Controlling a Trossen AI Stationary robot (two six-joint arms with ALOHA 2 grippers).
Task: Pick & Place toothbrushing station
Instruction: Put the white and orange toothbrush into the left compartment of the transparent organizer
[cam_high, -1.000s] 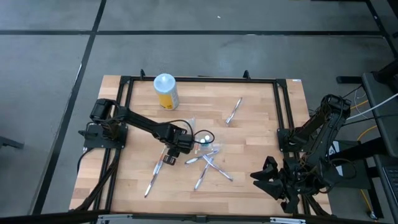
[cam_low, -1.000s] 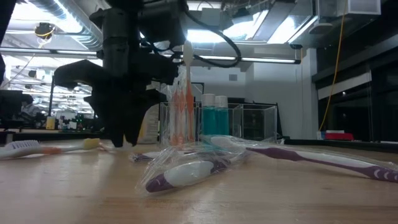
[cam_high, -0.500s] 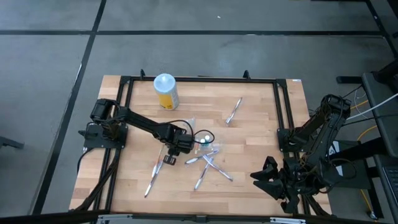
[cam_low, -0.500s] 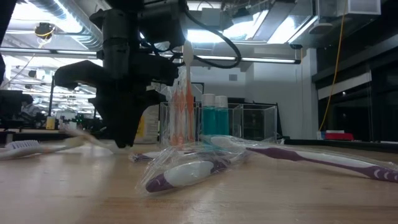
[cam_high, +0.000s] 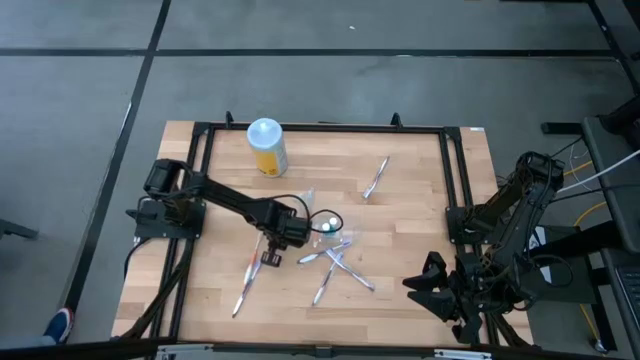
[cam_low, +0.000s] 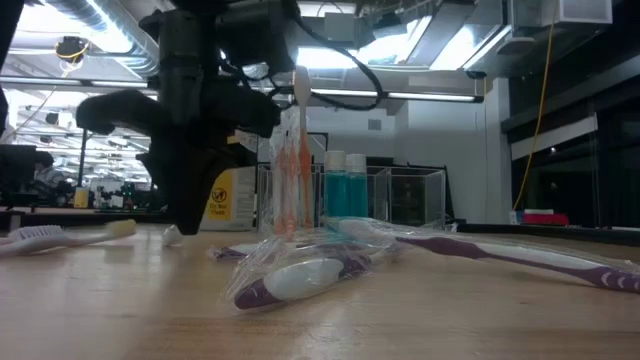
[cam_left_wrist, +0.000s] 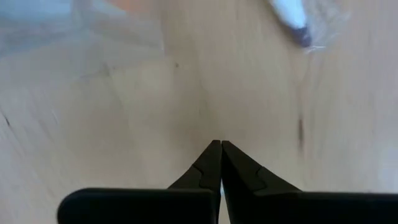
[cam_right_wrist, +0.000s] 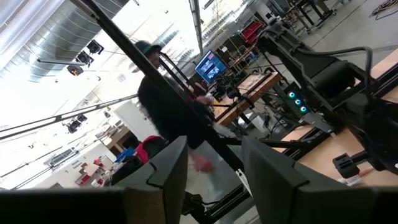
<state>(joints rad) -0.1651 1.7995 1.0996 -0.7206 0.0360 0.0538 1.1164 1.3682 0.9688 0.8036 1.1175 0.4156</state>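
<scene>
My left gripper (cam_high: 271, 256) stands over the middle of the table, fingers pointing down, shut with nothing between them (cam_left_wrist: 220, 144); only bare wood lies under the tips. A whitish-orange toothbrush (cam_high: 249, 277) lies flat beside it and shows at the left of the low view (cam_low: 65, 237). Several wrapped purple-white toothbrushes (cam_high: 335, 262) lie to its right, one close to the low camera (cam_low: 300, 276). A transparent holder (cam_high: 325, 222) with upright orange toothbrushes (cam_low: 290, 160) stands just beyond. My right gripper (cam_right_wrist: 214, 168) is open, held high over the table's near right part (cam_high: 440, 290).
A yellow canister with a white lid (cam_high: 266, 147) stands at the far left. One toothbrush (cam_high: 376, 178) lies alone at the far right. A black frame (cam_high: 320, 127) borders the table. A person (cam_right_wrist: 168, 106) shows in the room behind.
My left gripper has shut on nothing. The whitish-orange toothbrush beside it has jerked up at its handle end, then settled flat again, a little farther from the fingers.
</scene>
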